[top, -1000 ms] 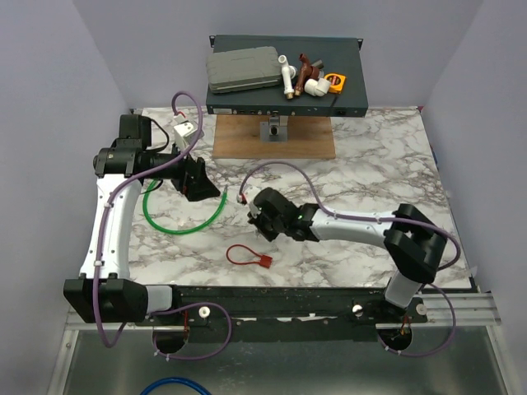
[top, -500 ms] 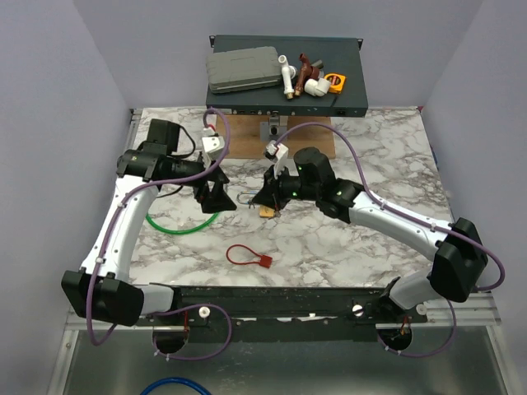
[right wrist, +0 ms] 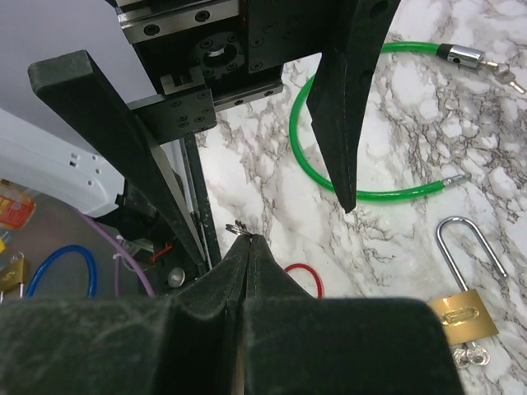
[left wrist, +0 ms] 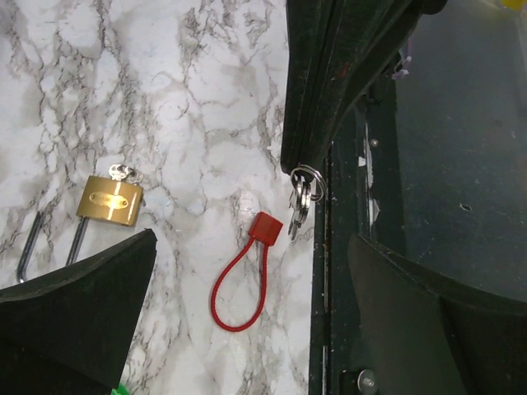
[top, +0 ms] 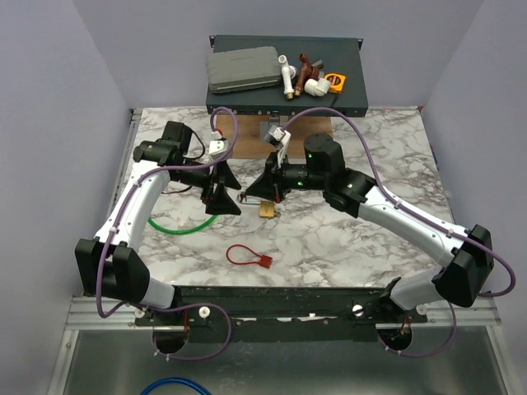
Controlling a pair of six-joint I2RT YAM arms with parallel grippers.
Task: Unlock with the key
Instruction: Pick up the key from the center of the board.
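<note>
A brass padlock [top: 268,210] lies on the marble table with its shackle open; it also shows in the left wrist view [left wrist: 109,200] and the right wrist view [right wrist: 461,314]. A small silvery key [left wrist: 123,172] sits at its keyhole end. My right gripper [right wrist: 247,243] is shut on a key ring [left wrist: 303,193] whose keys hang above the table. From above, it [top: 247,196] hovers just left of the padlock. My left gripper [top: 224,207] is open and empty, close beside the right one, fingers pointing mostly sideways.
A red cable loop [top: 247,256] lies near the front edge. A green cable lock [top: 177,224] with its own keys [right wrist: 506,76] lies at the left. A wooden board [top: 276,136] and a dark case [top: 284,74] with clutter stand at the back.
The right arm rose higher over the padlock, holding the key ring. The left gripper moved right, closing in beside the right gripper.
</note>
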